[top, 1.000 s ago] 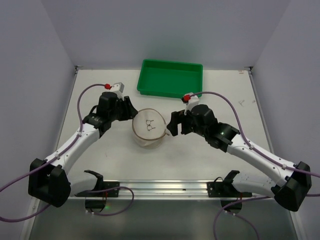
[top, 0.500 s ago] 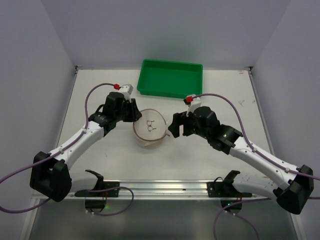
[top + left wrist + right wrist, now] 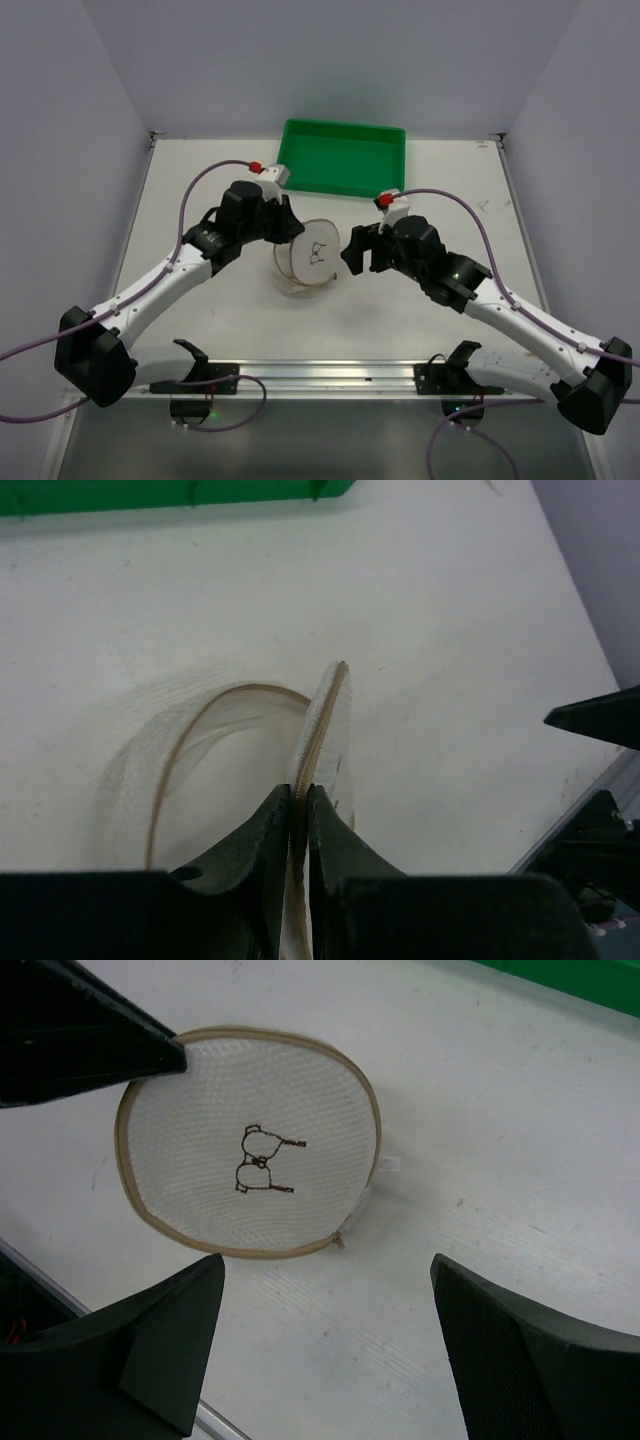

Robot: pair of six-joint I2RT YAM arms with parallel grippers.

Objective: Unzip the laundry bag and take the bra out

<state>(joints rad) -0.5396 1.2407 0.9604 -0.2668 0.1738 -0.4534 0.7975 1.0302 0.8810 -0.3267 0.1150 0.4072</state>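
The laundry bag (image 3: pixel 312 255) is a round cream mesh pouch with tan rims and a small bra drawing on its face. My left gripper (image 3: pixel 289 231) is shut on its upper rim (image 3: pixel 325 715) and holds that disc tilted up on edge, while the lower rim (image 3: pixel 200 720) lies on the table. In the right wrist view the face of the bag (image 3: pixel 250 1160) is turned toward my right gripper (image 3: pixel 325 1270), which is open and empty, a short way to the bag's right (image 3: pixel 350 250). No bra is visible. A small tab (image 3: pixel 340 1240) hangs at the rim.
The green tray (image 3: pixel 343 155) stands at the back behind the bag; its edge shows in the left wrist view (image 3: pixel 170 492) and the right wrist view (image 3: pixel 580 975). A metal rail (image 3: pixel 320 375) runs along the near table edge.
My left gripper has moved right and up with the bag's rim in it, tipping the top disc from flat to upright. My right gripper has barely moved.
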